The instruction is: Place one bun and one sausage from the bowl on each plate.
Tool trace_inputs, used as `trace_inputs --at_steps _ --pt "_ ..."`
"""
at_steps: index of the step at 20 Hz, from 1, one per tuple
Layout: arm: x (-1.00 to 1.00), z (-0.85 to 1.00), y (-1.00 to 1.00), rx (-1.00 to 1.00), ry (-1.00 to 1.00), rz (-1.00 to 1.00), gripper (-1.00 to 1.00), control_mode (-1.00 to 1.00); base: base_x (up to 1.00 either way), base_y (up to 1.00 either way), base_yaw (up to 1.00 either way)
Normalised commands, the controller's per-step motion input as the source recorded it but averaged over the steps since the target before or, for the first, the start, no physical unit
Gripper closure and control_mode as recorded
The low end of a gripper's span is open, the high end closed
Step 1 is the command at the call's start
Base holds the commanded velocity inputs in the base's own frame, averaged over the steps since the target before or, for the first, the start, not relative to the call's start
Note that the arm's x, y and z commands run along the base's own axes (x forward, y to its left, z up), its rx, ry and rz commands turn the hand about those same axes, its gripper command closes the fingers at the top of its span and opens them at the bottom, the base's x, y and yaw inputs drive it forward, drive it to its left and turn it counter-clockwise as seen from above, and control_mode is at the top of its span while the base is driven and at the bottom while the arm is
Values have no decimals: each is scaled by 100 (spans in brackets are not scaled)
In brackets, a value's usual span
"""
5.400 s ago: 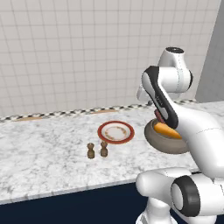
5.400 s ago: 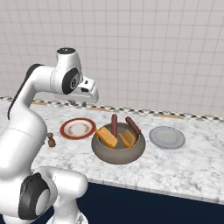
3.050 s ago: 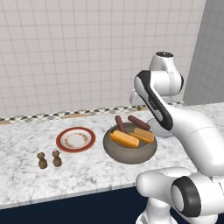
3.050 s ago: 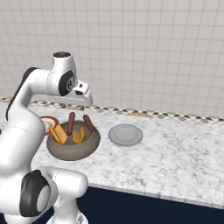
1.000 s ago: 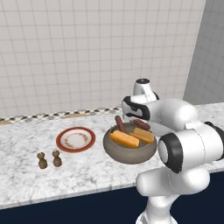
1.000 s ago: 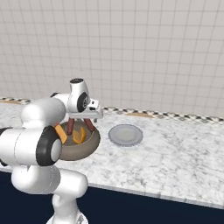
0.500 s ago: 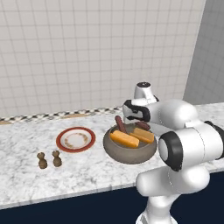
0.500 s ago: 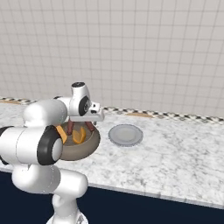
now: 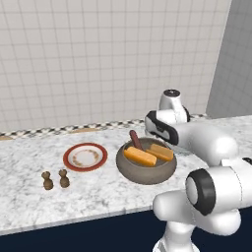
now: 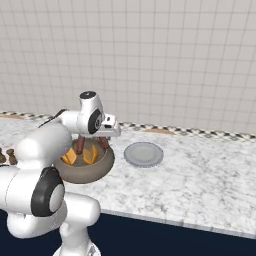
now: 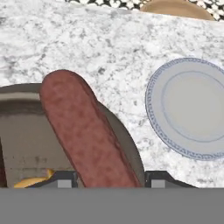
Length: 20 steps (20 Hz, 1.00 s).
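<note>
Sausage [image 11: 85,131] lies between my jaws, fingers either side, grip unclear, leaning on the bowl [image 11: 127,144] rim. Both buns [image 9: 140,156] sit inside; red plate [image 9: 84,157] left, grey plate [image 11: 192,107] right, both bare. Nothing served yet.

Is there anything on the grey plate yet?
No, the grey plate lies bare on the counter beside the bowl in the hand view.

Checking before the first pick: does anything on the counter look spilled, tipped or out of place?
Nothing spilled. Both buns lie in the bowl; a sausage leans over its rim between the gripper fingertips. Both plates, red-rimmed and grey, sit flat and bare. The shakers stand upright.
</note>
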Motion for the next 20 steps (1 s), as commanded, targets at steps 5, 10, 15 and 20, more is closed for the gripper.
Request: trace_inputs --at_steps 5,10,15,20 --pt "-9 43 -98 1 -6 -5 100 -100 0 0 0" --pt "14 1 -94 1 0 -4 100 -100 0 0 0" --pt "45 -2 -69 5 4 0 100 -100 0 0 0" --pt "32 -25 -38 3 6 0 100 -100 0 0 0"
